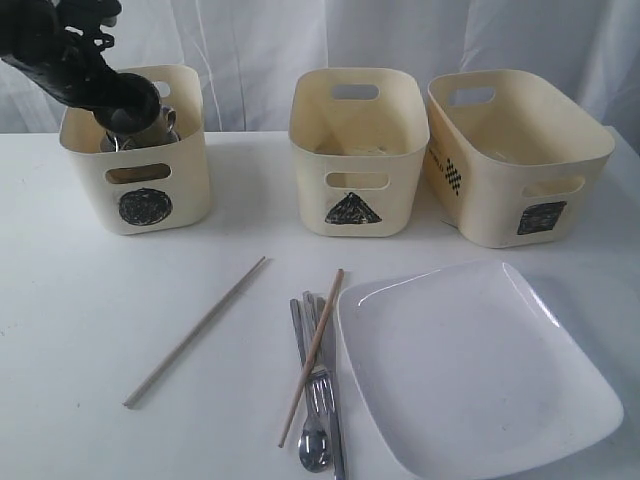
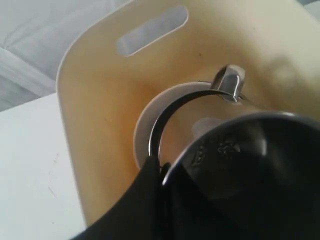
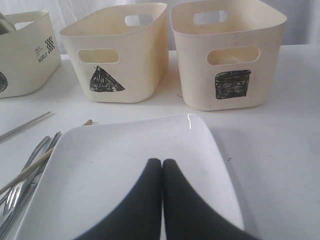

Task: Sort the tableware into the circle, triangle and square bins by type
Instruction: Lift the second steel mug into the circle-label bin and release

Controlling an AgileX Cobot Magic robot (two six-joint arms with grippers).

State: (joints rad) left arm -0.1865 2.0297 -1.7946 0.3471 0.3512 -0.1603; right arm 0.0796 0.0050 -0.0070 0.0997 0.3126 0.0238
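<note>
- Exterior: left gripper (image 1: 132, 112) is sitting inside circle bin (image 1: 140, 205), fingers narrow and pinching steel cup (image 1: 155, 128). Checkered label on square bin (image 1: 515, 170) is not reading clearly. Triangle bin (image 1: 355, 150) is standing between them.
- Chopsticks (image 1: 195, 330), cutlery (image 1: 318, 400) and plate (image 1: 470, 370) are lying in front.
- Left wrist: another steel cup is resting behind the cup's rim.
- Right wrist: "WORLD" is showing on the circle bin. Right gripper (image 3: 162, 167), fingers pressed together and holding nothing, is hovering over the plate.

Far side, three cream bins — circle bin (image 1: 140, 170) left, triangle bin (image 1: 357, 150) middle, square bin (image 1: 515, 170) right. The left gripper (image 1: 135, 112) dips into the circle bin at a steel cup (image 1: 152, 130). Nearer: two chopsticks (image 1: 195, 331), cutlery (image 1: 325, 400), and a white plate (image 1: 470, 370) rightmost.
</note>
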